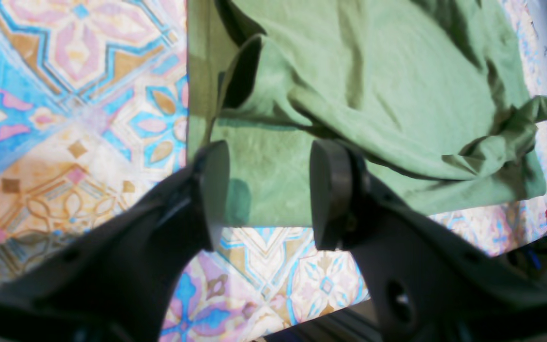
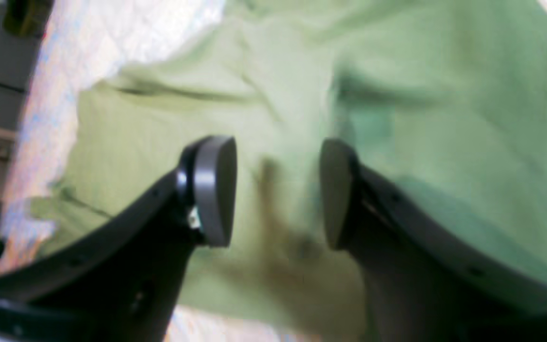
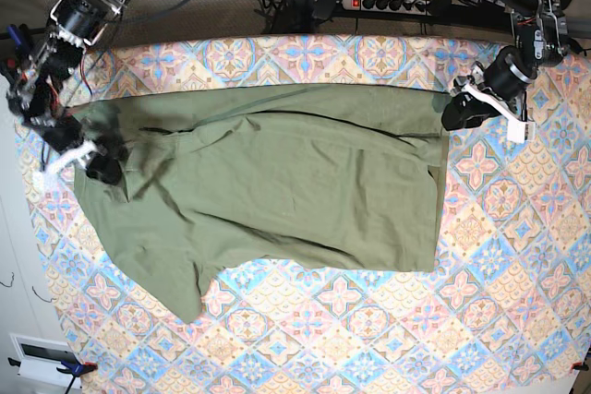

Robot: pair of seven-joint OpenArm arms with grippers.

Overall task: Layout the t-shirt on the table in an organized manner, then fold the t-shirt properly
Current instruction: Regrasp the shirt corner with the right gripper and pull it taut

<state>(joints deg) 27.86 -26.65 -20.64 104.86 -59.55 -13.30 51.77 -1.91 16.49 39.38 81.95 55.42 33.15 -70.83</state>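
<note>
Both sets of fingers are spread, holding nothing, above the t-shirt

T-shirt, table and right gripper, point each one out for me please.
t-shirt (image 3: 305, 182), base view, middle of the body.
table (image 3: 517, 256), base view, bare patterned cloth beside the hem.
right gripper (image 2: 278, 192), right wrist view, midway between its open fingers.

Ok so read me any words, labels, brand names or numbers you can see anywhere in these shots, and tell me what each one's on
None can be read.
t-shirt: plain olive green, no print or label showing.
table cloth: only a floral tile pattern, no lettering.
white panel at the base view's lower left corner: too small to tell whether it bears any text.
</note>
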